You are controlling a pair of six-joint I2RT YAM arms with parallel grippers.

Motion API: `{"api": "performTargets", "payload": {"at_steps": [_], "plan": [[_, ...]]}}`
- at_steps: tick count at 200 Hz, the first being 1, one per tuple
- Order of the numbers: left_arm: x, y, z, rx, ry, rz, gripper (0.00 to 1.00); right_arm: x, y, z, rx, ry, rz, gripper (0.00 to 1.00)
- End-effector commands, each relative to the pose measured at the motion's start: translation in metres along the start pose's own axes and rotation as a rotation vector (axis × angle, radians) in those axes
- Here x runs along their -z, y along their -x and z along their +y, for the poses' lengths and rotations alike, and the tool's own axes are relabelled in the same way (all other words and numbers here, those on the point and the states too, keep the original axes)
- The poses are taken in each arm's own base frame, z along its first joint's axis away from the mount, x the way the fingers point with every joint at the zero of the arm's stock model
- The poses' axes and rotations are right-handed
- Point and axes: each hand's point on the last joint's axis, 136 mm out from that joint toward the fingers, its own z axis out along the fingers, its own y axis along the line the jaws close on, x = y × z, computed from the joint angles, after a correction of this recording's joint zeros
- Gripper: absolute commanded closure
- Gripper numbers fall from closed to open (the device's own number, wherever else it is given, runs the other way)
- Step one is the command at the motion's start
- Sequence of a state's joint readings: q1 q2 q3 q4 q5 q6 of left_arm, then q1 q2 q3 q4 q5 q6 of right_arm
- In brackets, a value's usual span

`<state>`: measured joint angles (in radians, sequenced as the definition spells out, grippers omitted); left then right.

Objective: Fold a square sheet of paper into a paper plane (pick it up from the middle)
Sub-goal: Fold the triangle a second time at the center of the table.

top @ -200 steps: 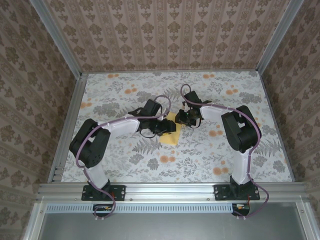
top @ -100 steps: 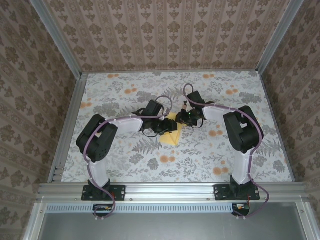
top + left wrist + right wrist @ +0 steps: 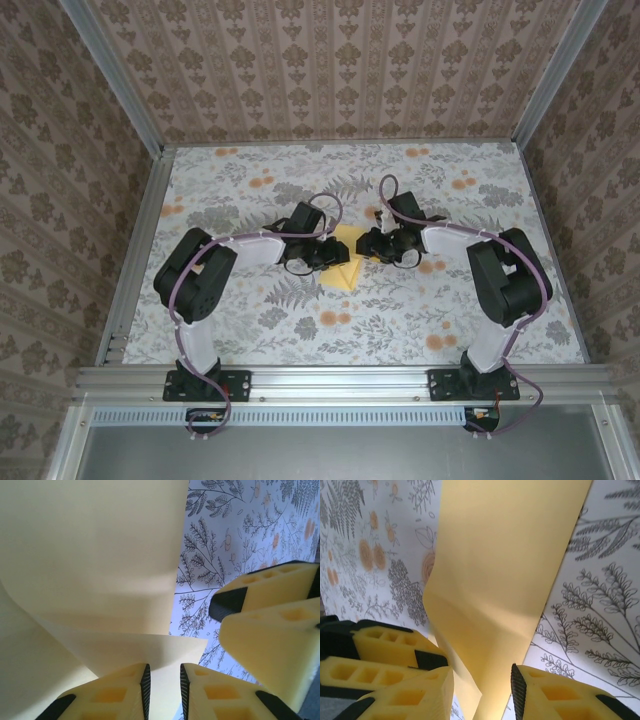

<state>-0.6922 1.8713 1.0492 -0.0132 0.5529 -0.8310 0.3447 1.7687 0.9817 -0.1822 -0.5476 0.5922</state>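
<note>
From above, the thin yellow-orange sheet of paper (image 3: 344, 277), part-folded, lies near the middle of the table on the grey floral cloth (image 3: 250, 190). The left arm (image 3: 255, 247) and right arm (image 3: 450, 238) reach in from either side, and their wrists meet over the sheet's far half, hiding much of it.

In the left wrist view, the sheet (image 3: 95, 555) rises as a pale curved flap across the left. The left fingers (image 3: 117, 692), blocks of yellow foam, stand almost closed. A narrow slit between them has paper in it, but I cannot tell whether they truly pinch it. The right fingers (image 3: 272, 587) sit just beside them on the right.

In the right wrist view, the sheet (image 3: 505, 570) runs away as a long strip with a soft bend across it. The right fingers (image 3: 555, 695) stand apart with the strip in the gap, gripping nothing. The left fingers (image 3: 390, 642) are at the near left.

The step looks like shaping a fold near the middle. It will likely go best if one side anchors the paper while the other closes squarely on the flap. The edge can then be carried over slowly to line up before pressing, since paper this thin could buckle or slip.
</note>
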Motion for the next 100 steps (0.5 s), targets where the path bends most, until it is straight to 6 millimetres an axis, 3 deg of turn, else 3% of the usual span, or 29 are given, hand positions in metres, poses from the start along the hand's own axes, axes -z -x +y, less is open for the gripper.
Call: {"api": "performTargets", "payload": {"at_steps": [1, 100], "plan": [[-0.003, 0.002, 0.01, 0.021, 0.017, -0.004, 0.76, 0.0, -0.008, 0.011, 0.044, 0.06, 0.03, 0.63], [-0.002, 0.004, 0.009, 0.025, 0.021, -0.009, 0.78, -0.01, -0.017, 0.008, 0.051, 0.067, 0.084, 0.78]]}}
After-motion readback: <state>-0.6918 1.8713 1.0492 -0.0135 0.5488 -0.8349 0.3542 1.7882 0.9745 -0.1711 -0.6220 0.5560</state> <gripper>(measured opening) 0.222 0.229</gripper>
